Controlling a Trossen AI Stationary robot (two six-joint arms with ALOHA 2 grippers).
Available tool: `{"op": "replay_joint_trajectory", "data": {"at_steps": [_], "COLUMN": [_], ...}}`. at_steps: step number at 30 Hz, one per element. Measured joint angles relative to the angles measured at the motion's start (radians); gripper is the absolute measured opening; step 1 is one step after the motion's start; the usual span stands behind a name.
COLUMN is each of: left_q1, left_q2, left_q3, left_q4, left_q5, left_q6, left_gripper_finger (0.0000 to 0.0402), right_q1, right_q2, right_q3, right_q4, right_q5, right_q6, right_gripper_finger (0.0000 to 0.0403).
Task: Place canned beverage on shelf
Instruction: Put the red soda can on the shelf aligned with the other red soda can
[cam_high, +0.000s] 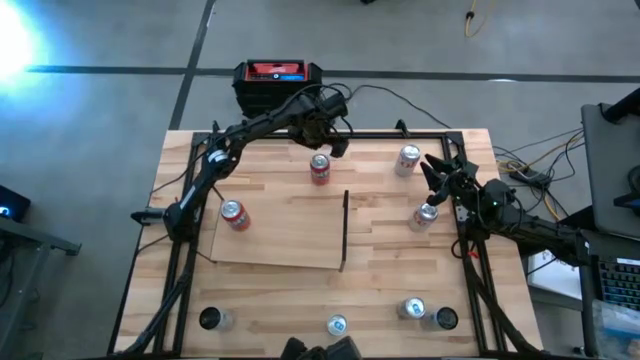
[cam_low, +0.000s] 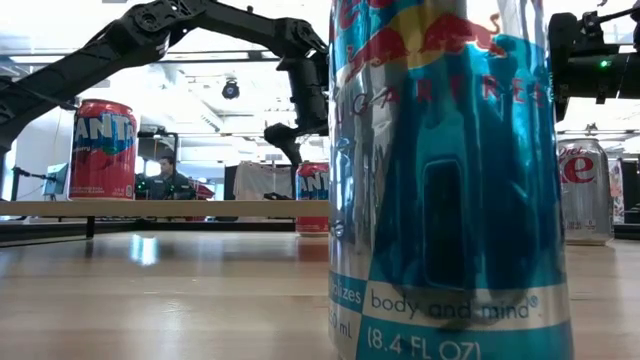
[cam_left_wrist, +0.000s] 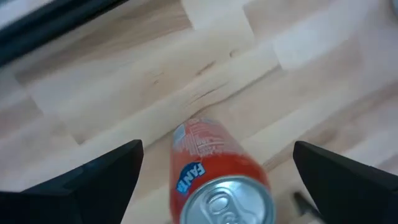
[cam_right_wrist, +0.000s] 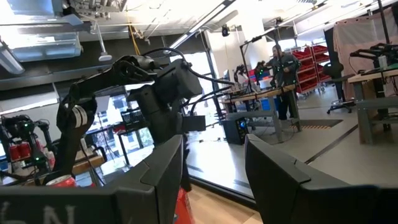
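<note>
The left arm reaches across the far side of the bench (cam_high: 300, 300); the left gripper (cam_high: 322, 140) hangs just above an upright red can (cam_high: 320, 170), fingers (cam_left_wrist: 106, 177) spread wide on either side and clear of it. This can stands with its long axis vertical, lid up, on the bench beyond the far edge of the shelf (cam_high: 285, 230). Another red can (cam_high: 234, 215) stands upright on the shelf's left end. The right gripper (cam_high: 440, 175) waits at the right side, fingers partly open, above a silver can (cam_high: 426, 216).
</note>
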Motion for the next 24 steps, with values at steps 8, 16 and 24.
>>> {"op": "replay_joint_trajectory", "data": {"at_steps": [8, 16, 24], "left_q1": [0.000, -0.012, -0.064], "left_q2": [-0.001, -0.001, 0.000], "left_q3": [0.000, 0.000, -0.005], "left_q4": [-0.031, -0.093, -0.092], "left_q5": [-0.026, -0.017, -0.019], "left_q6": [-0.265, -0.437, -0.458], "left_gripper_finger": [0.0400, 0.0400, 0.0400], "right_q1": [0.000, 0.000, 0.000], "right_q2": [0.000, 0.000, 0.000], "right_q3": [0.000, 0.000, 0.000], "right_q4": [0.000, 0.000, 0.000], "right_q5": [0.000, 0.000, 0.000], "right_q6": [0.000, 0.000, 0.000], "right_gripper_finger": [0.0157, 0.0157, 0.0157]}}
